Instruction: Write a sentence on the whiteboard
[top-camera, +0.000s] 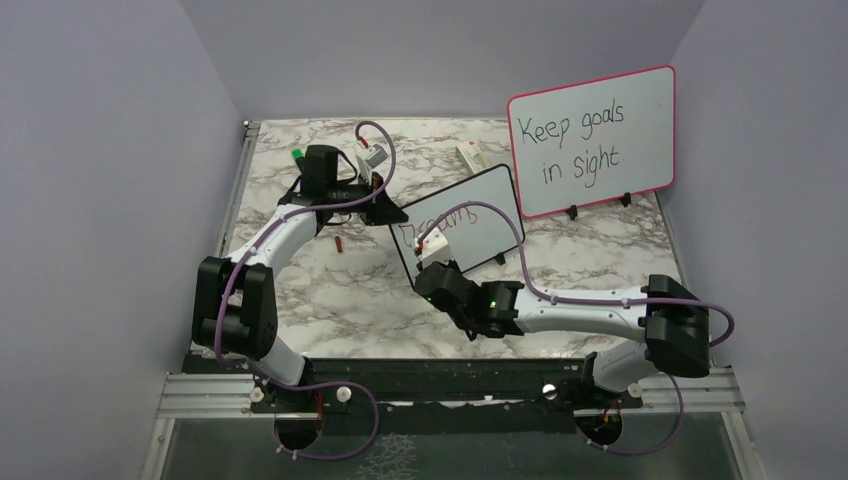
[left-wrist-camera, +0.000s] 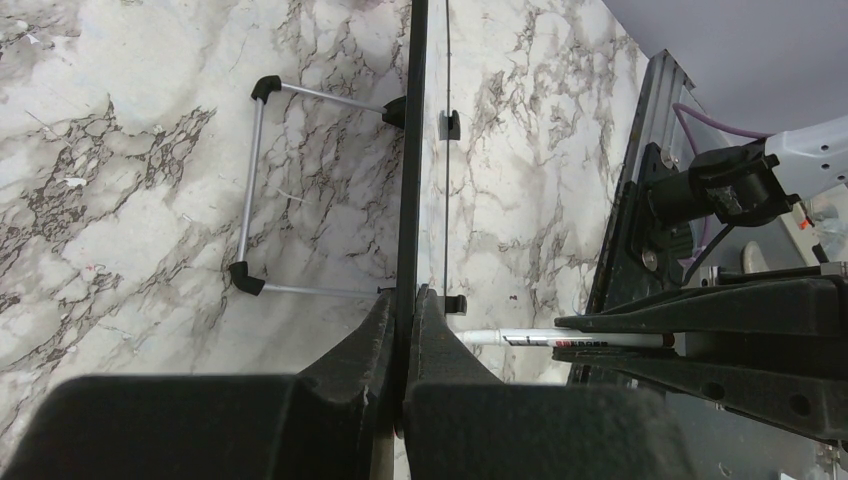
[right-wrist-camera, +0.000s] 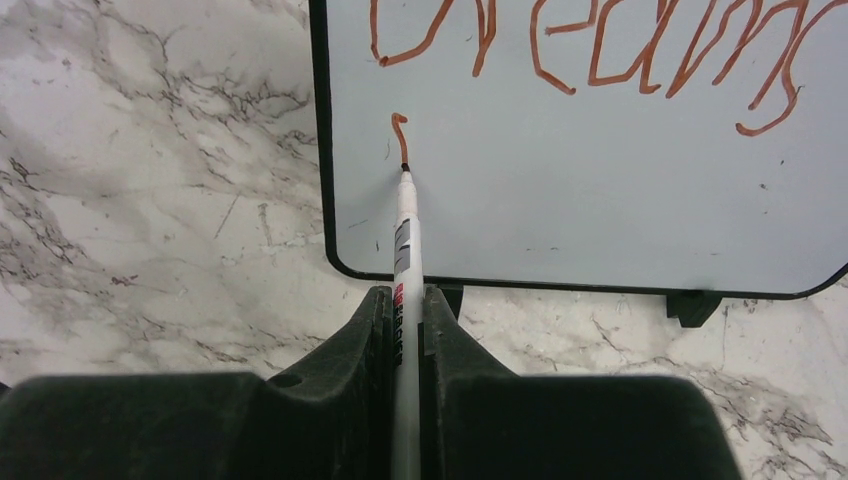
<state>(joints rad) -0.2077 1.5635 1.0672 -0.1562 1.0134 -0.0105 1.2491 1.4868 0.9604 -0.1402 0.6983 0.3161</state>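
Marble tabletop (top-camera: 330, 300): right claw (right-wrist-camera: 408, 296) pinches marker (right-wrist-camera: 405, 230) under red "Dreams" (right-wrist-camera: 600, 50); left claw (left-wrist-camera: 405, 302) clamps whiteboard (right-wrist-camera: 600, 200).

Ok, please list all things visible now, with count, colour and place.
whiteboard: one, white, black frame, table centre.
writing: "Dreams" plus one short stroke below, red, on whiteboard.
marker: one, white, tip on whiteboard.
pink board: one, black writing, back right.
stand: one, silver wire, behind whiteboard.
box: one, pale, back centre.
green-tipped item: one, back left.
red piece: one, small, table left.
table: one, marbled grey-white.
left gripper: one, black, shut on whiteboard edge.
right gripper: one, black, shut on marker.
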